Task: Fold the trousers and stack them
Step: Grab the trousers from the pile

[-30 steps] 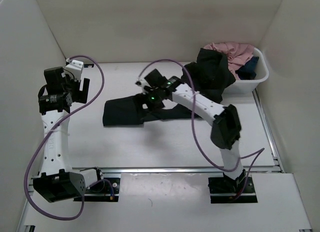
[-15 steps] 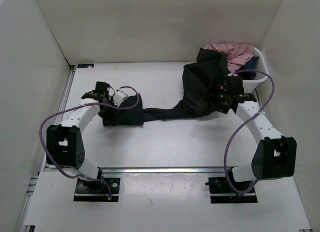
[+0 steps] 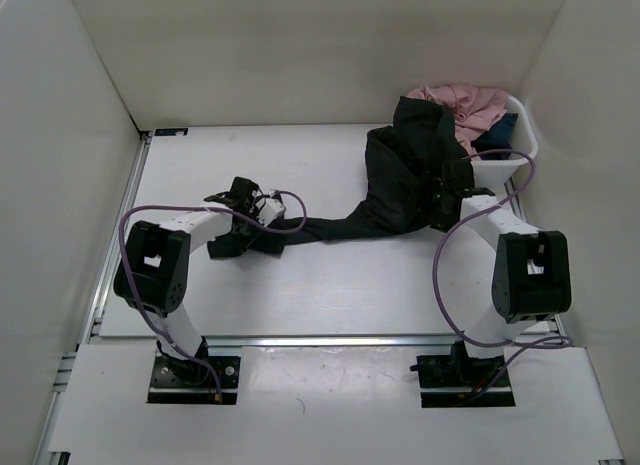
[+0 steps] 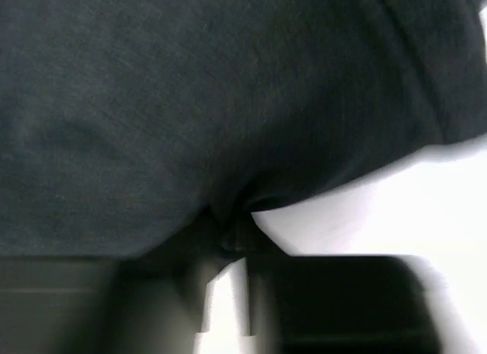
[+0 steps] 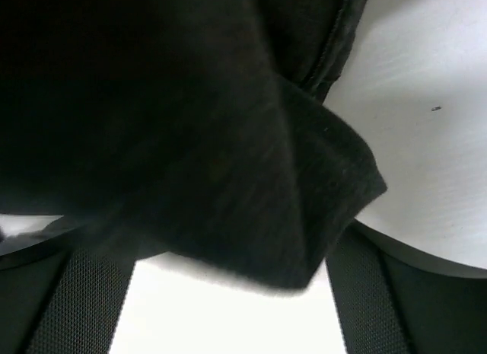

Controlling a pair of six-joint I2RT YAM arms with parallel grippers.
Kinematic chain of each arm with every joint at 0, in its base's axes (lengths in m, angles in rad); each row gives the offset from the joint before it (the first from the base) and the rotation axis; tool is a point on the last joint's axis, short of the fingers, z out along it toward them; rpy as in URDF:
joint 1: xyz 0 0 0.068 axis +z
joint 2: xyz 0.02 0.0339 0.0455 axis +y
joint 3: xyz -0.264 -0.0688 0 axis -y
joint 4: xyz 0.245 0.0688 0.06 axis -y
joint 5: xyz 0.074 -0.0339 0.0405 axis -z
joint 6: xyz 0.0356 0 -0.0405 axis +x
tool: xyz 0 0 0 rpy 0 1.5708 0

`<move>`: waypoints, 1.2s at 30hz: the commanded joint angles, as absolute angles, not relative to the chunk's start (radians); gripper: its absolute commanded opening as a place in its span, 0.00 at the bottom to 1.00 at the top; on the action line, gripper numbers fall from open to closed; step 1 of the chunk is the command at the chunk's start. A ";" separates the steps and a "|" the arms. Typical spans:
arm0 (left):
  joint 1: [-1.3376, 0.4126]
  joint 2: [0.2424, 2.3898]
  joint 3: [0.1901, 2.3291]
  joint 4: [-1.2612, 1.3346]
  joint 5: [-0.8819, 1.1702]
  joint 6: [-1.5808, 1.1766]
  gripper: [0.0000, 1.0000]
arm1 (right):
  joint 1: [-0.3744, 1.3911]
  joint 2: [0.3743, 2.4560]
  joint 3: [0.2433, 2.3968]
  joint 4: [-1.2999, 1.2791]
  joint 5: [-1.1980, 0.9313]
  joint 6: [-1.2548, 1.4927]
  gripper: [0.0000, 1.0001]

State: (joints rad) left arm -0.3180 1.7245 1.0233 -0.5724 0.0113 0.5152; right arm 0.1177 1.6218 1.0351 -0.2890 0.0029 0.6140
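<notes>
Black trousers (image 3: 400,175) strung across desk (image 3: 320,285): bulk heaped against white tub (image 3: 522,150) at upper right, one leg trailing to left of centre. Left pincer (image 4: 228,251) nipped tight on leg cloth. Right pincer (image 5: 228,282) gaping wide, a fold drooping between its fingers.

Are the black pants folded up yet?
Not yet. Nothing looks folded. The trousers stretch across the table, with one end heaped against the white tub. The left gripper pinches the far leg end, and the right gripper sits open around the heaped end. Flattening, folding and stacking are all left.
</notes>
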 commanded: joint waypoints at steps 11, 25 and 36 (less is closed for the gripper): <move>-0.198 1.357 0.913 -0.587 -0.107 0.517 0.14 | 0.121 1.608 1.108 -0.288 0.017 0.655 0.00; 0.195 1.051 1.247 -0.848 -0.060 0.545 0.14 | 0.866 1.380 1.975 -0.952 0.643 0.356 0.00; 0.225 1.023 1.230 -0.839 -0.156 0.473 0.14 | 0.733 1.838 2.215 -0.914 0.353 0.216 0.00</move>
State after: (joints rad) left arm 0.2211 1.0569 1.2446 -0.8417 -0.1322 0.5083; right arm 0.9302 1.6573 2.2234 -0.9134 0.5377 0.2279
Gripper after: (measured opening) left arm 0.175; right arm 0.134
